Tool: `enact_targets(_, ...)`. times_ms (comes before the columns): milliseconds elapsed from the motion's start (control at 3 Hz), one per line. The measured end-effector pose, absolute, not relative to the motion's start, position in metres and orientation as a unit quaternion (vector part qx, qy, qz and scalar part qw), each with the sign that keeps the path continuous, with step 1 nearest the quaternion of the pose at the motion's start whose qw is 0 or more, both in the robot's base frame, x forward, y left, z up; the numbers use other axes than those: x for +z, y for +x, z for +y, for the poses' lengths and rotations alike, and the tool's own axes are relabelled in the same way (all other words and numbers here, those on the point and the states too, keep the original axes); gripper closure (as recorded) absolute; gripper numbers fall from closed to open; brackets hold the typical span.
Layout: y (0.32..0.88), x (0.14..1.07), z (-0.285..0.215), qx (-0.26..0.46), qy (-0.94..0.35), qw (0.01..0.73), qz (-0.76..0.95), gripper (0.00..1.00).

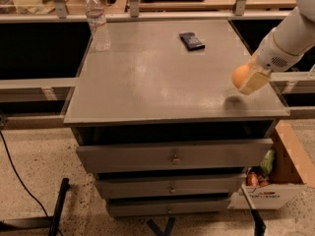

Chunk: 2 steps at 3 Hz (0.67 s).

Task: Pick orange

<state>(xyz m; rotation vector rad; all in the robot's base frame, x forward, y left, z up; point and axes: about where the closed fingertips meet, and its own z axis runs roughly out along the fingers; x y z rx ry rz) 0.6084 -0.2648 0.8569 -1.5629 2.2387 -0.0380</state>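
The orange is a small round fruit held in my gripper above the right edge of the grey cabinet top. It hangs clear of the surface, with its shadow on the top just below. The gripper's cream fingers are shut on the orange, and the white arm reaches in from the upper right.
A clear water bottle stands at the back left corner. A dark flat packet lies at the back, right of centre. The cabinet has drawers below. A cardboard box of items sits on the floor at the right.
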Motion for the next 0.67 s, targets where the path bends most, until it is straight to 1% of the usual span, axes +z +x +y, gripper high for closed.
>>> enact_targets(333,0.605,0.896,-0.264,0.022,-0.562,0.268,0.783,1.0)
enact_targets(667,0.592,0.933,-0.257,0.063,-0.562,0.337,0.753,1.0)
